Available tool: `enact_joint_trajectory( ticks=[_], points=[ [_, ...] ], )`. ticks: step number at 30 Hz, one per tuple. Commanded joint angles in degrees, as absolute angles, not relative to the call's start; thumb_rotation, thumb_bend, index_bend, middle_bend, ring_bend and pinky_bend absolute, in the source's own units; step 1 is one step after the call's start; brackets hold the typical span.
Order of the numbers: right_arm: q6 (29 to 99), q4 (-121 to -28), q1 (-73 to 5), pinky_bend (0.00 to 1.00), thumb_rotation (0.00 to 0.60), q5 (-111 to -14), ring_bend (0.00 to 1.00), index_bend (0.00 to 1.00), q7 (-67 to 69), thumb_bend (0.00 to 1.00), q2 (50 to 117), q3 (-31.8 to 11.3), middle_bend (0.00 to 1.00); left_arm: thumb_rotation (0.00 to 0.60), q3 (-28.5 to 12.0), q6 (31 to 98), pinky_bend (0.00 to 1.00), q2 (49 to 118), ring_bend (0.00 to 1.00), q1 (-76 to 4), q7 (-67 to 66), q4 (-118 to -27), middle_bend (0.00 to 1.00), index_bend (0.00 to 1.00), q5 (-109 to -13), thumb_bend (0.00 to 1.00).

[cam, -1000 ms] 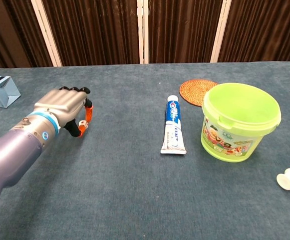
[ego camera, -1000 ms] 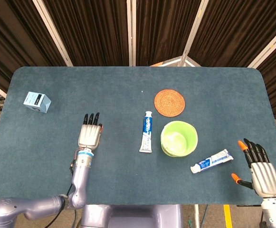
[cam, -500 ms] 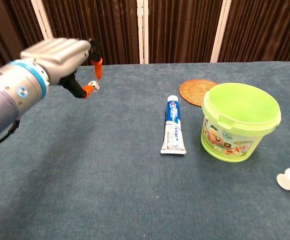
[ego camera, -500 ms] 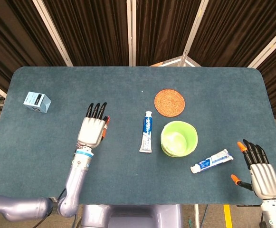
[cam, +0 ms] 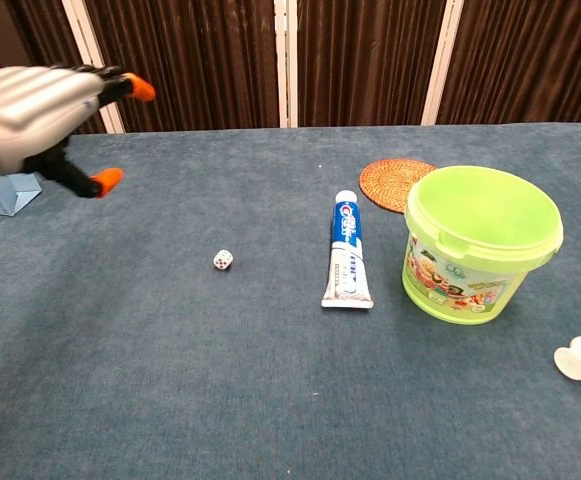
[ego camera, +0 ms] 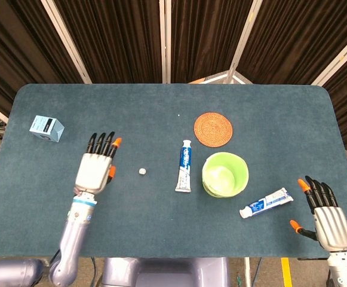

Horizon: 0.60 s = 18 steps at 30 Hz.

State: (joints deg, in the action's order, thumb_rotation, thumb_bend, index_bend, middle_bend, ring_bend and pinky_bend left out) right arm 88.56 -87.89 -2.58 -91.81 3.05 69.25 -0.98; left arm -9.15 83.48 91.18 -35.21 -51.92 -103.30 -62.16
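We see bright even overhead light, soft faint shadows, no glare; left hand (cam: 30, 115) slightly blurred in chest view.

Left hand (ego camera: 94, 168) showing silver metal back, black fingers, orange tips; blue-white wrist ring joining grey arm. Right hand (ego camera: 326, 217) wearing matching colours.

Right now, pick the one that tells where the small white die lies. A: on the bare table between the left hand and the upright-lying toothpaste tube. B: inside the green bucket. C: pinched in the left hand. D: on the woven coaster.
A: the die lies on the table, apart from the open left hand and short of the toothpaste tube.
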Motion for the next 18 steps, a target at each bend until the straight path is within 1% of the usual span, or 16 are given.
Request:
enact_joint_trajectory(
  ticks=[1,5,8,13,18],
  points=[
    [88.08,-87.62,-2.7,0.0,0.6,-91.51,0.0,0.0,2.5,0.08,69.6,-0.96,0.0,0.6,-4.89,86.91,0.0,87.71,0.0,-30.44,-46.52,-103.81,0.0,0.11,-66.55,0.45],
    [87.74,-87.23,-2.81,0.0,0.6,-91.47,0.0,0.0,1.25,0.08,70.3,-0.9,0.0,0.6,0.4,90.99,0.0,84.16,0.0,-24.74,-40.61,-103.42,0.0,0.1,-71.68,0.44],
    [87.95,-87.18,-2.78,0.0,0.6,-91.97,0.0,0.0,0.66,0.08,70.65,-0.7,0.0,0.6,3.4,94.59,0.0,82.12,0.0,-20.49,-36.65,-103.23,0.0,0.08,-74.81,0.41],
    [88.83,-87.3,-2.47,0.0,0.6,-92.74,0.0,0.0,-0.1,0.08,70.95,-0.49,0.0,0.6,6.81,99.44,0.0,79.42,0.0,-14.67,-31.31,-101.78,0.0,0.04,-79.7,0.34],
    [89.75,-87.35,-2.16,0.0,0.6,-93.66,0.0,0.0,-0.68,0.07,71.09,-0.22,0.0,0.6,8.21,100.89,0.0,77.83,0.0,-11.7,-29.94,-100.77,0.0,0.02,-82.97,0.31]
  ],
)
